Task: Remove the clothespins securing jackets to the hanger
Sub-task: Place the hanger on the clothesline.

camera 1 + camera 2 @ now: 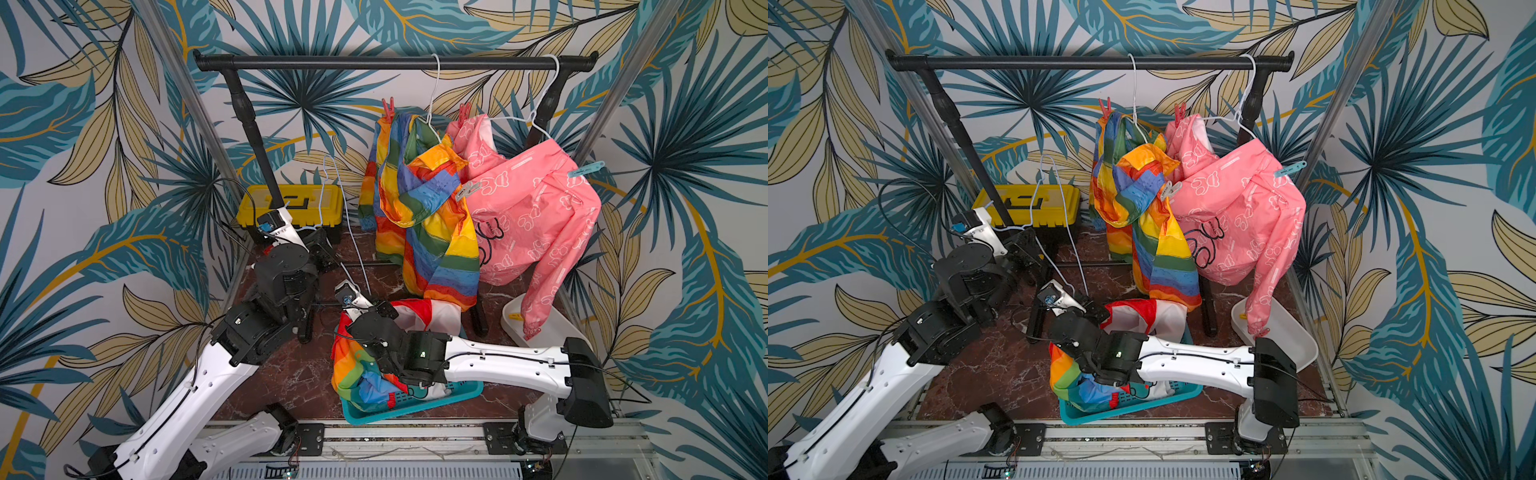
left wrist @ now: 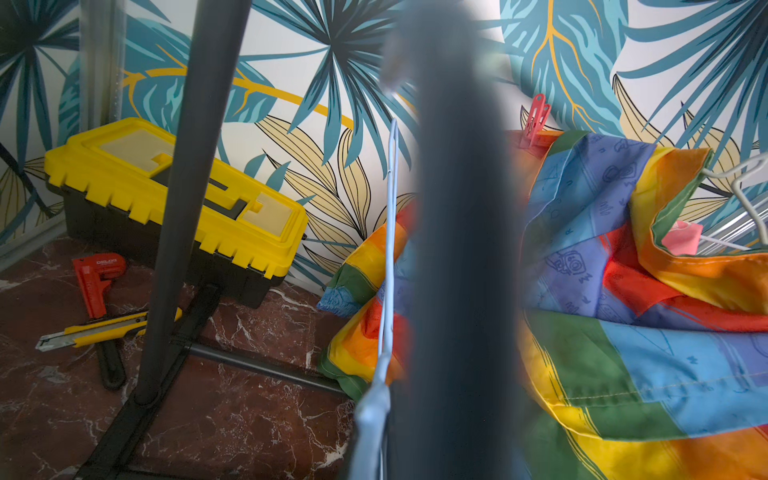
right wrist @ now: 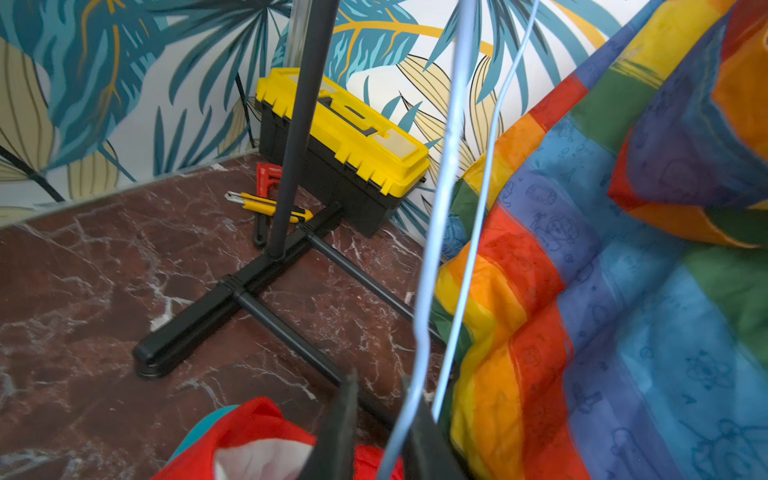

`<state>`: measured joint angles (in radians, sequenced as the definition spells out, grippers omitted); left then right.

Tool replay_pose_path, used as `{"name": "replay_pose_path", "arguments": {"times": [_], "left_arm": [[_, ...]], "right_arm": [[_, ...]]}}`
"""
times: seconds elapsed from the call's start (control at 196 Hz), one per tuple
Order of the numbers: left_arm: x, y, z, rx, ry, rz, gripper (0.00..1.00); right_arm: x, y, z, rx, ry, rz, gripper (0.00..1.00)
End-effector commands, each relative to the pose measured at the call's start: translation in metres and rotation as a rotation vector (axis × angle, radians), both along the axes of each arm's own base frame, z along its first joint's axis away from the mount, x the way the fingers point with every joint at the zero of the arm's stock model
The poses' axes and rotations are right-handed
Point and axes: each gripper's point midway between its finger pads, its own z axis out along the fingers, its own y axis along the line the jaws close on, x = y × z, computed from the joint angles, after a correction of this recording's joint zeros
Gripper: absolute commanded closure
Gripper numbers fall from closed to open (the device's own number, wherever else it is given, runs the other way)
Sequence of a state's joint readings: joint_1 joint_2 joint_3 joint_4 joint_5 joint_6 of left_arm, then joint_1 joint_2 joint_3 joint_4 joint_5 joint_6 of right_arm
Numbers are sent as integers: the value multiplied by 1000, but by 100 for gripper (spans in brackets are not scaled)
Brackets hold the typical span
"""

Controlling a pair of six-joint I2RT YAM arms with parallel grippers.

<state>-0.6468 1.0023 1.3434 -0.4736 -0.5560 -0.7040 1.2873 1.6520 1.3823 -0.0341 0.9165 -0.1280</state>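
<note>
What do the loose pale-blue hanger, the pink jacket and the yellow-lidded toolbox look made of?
Pale-blue hanger: thin wire, probably metal under a smooth coloured coating; it holds sharp bends. Pink jacket: thin synthetic fabric, slight sheen, crisp crinkles. Toolbox: moulded plastic, matte yellow lid over black body, ribbed edges.

Back at the wall sat a yellow toolbox, red wrench and utility knife crossed beside it (knife on top), teal basket and white tub nearer.

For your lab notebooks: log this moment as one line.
left tool: shut on bare pale blue wire hanger | right tool: jaws around it, grip unclear | multicoloured jacket: in teal plastic basket
</note>
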Motion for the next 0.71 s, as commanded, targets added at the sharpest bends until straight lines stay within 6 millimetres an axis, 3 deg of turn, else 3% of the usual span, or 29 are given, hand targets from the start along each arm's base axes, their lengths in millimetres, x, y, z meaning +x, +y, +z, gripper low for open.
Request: {"name": "replay_pose_path", "arguments": {"times": [0.0,0.051,0.235,0.322,0.526,0.618,0.705], "left_arm": [[-7,2,13,-20,-21,-18,100],[-6,1,13,-20,-19,-23,100],[-2,-4,11,2,-12,-32,100],[0,-4,12,19,-14,-32,93],[5,-7,13,69,-14,-36,44],[5,-7,16,83,-27,-53,39],[1,1,25,93,-52,-42,20]], "right_arm": [[2,-3,1,-12,-3,-5,94],[2,-2,2,-11,-4,-1,100],[-5,-4,8,13,15,45,100],[-8,-12,11,29,20,48,100],[-10,-33,14,73,61,42,100],[-8,-43,18,115,85,38,100],[-4,-52,21,119,95,23,100]]}}
